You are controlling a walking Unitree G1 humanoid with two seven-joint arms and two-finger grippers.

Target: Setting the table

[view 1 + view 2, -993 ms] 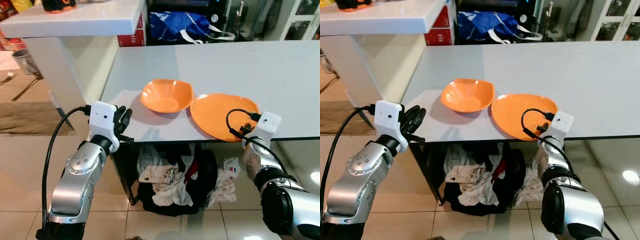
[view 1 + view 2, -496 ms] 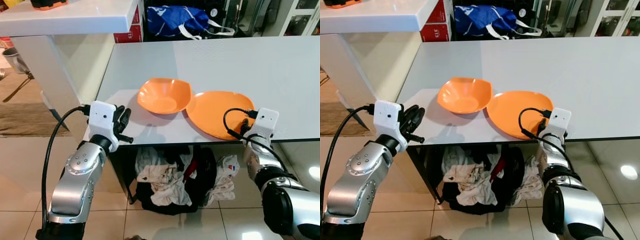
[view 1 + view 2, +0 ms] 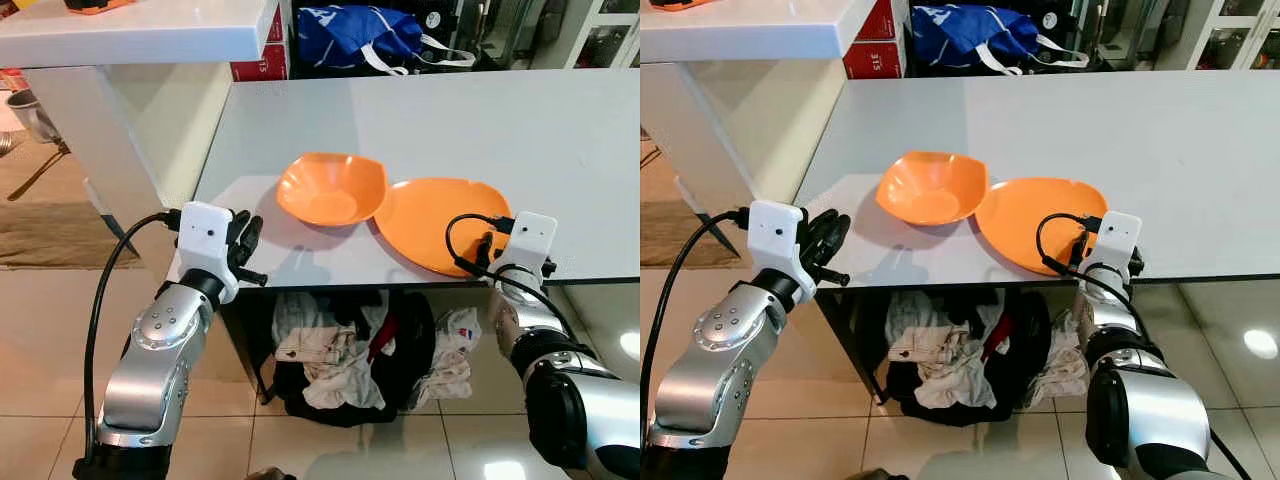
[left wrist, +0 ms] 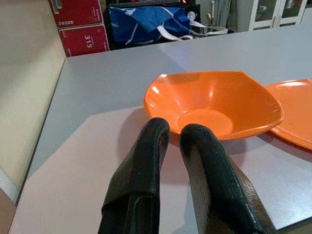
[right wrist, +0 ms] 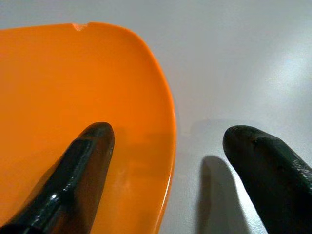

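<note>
An orange bowl [image 3: 330, 188] and an orange plate [image 3: 440, 222] lie side by side near the front edge of the grey table [image 3: 500, 120]. My left gripper [image 4: 175, 131] is shut and empty at the table's front left corner, pointing at the bowl a short way off. My right gripper [image 5: 168, 141] is open at the plate's near right rim. One finger [image 5: 83, 161] is over the plate [image 5: 73, 97] and the other is over the bare table, with the rim between them. In the eye views the finger over the plate shows in black beside the white wrist module [image 3: 530, 235].
A white counter [image 3: 150, 30] stands higher at the back left. A blue bag [image 3: 350, 25] and red boxes [image 4: 78, 24] lie behind the table. A heap of clothes [image 3: 340, 350] fills the space under the table, above a tiled floor.
The head camera has shifted a little, so the whole scene sits slightly differently. Both arms and both dishes keep the same places relative to each other.
</note>
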